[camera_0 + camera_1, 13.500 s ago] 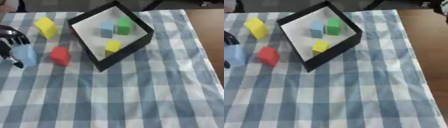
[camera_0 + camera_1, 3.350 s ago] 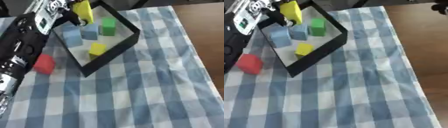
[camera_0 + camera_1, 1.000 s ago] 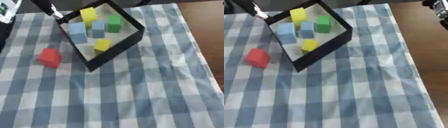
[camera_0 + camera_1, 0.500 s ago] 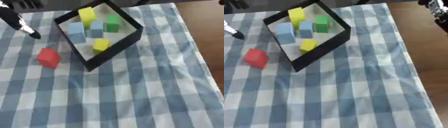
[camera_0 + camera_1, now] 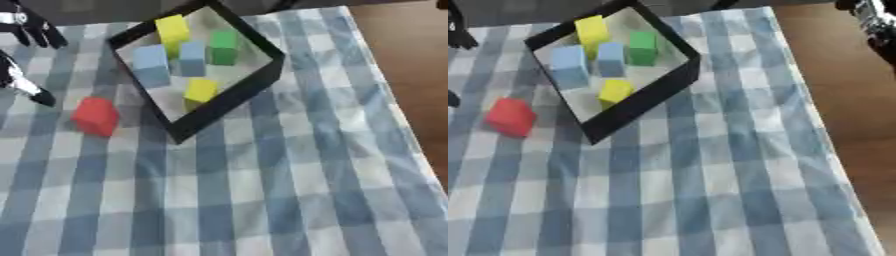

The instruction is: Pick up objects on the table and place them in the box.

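A black box (image 5: pixel 229 98) with a white floor lies tilted on the checked cloth. Inside it are a tall yellow block (image 5: pixel 171 30), two light blue blocks (image 5: pixel 150 59) (image 5: pixel 192 54), a green block (image 5: pixel 223 46) and a small yellow block (image 5: pixel 200 90). A red block (image 5: pixel 94 115) rests on the cloth just left of the box. My left hand (image 5: pixel 24 84) is at the left edge, above and left of the red block, open and holding nothing. A black and silver part of my right hand (image 5: pixel 874 19) shows at the top right corner.
The blue and white checked tablecloth (image 5: pixel 262 190) covers the table. Bare brown tabletop (image 5: pixel 859 115) runs along the right side, past the cloth's edge. Dark shapes stand beyond the table's far edge.
The light blue and yellow blocks that lay on the cloth now sit in the box. My left hand has let go of the yellow block and drawn back left and up.
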Robot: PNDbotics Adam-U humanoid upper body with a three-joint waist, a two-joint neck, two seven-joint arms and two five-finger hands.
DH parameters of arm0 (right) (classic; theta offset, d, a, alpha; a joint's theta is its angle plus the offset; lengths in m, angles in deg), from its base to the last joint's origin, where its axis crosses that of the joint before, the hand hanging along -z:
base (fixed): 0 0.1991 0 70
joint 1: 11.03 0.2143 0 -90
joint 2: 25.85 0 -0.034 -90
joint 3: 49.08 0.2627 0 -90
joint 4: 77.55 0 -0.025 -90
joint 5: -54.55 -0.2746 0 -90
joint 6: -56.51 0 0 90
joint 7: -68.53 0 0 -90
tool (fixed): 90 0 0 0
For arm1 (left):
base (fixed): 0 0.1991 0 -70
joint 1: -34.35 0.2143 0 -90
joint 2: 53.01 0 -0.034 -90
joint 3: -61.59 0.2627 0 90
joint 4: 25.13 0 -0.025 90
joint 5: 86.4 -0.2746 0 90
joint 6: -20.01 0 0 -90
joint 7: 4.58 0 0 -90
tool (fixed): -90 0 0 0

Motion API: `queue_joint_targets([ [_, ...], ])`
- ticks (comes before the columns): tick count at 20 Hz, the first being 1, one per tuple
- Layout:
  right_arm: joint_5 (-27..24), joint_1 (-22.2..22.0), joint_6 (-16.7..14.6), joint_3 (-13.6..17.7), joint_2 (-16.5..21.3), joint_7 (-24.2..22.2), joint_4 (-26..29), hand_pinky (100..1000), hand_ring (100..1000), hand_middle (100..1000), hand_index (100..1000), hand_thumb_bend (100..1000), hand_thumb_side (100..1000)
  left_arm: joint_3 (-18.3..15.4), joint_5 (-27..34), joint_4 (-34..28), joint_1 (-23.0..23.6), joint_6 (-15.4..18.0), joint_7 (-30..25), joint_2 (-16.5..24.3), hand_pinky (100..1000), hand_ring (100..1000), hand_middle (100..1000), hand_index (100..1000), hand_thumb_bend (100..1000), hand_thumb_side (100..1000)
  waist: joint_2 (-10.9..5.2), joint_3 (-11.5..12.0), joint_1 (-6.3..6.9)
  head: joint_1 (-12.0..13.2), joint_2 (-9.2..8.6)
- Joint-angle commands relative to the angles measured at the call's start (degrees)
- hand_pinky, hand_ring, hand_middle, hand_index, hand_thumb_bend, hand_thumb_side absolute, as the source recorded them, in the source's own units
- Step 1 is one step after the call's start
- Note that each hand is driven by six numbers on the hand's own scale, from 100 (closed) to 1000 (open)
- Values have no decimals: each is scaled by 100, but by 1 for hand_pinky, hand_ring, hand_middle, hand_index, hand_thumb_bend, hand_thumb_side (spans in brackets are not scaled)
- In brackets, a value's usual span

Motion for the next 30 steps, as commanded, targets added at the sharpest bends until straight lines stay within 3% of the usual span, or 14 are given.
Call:
queue_joint_targets([
  [1, 38, 72, -3, 50, 151, 8, 66, 904, 770, 703, 753, 100, 523, -77, 19, -126, -11, -24, 38, 266, 820, 826, 773, 867, 791, 335, -126, -17, -52, 40, -91],
  [14, 102, 54, -2, 48, 118, 3, 61, 905, 771, 704, 753, 100, 523, 208, 511, -15, -150, 232, 345, 32, 805, 830, 792, 869, 787, 308, -101, -63, -37, 22, -119],
  [22, 120, 57, 19, 33, 81, -23, 56, 905, 771, 704, 753, 100, 527, 474, 179, 324, -362, 334, 116, -251, 813, 837, 800, 871, 783, 295, -69, -96, -12, 60, -130],
  [30, 143, 35, 31, 37, 58, -23, 45, 906, 770, 704, 753, 100, 530, 647, -412, 739, -555, 650, 185, -569, 823, 846, 827, 879, 772, 216, -42, -110, 0, 110, -146],
])
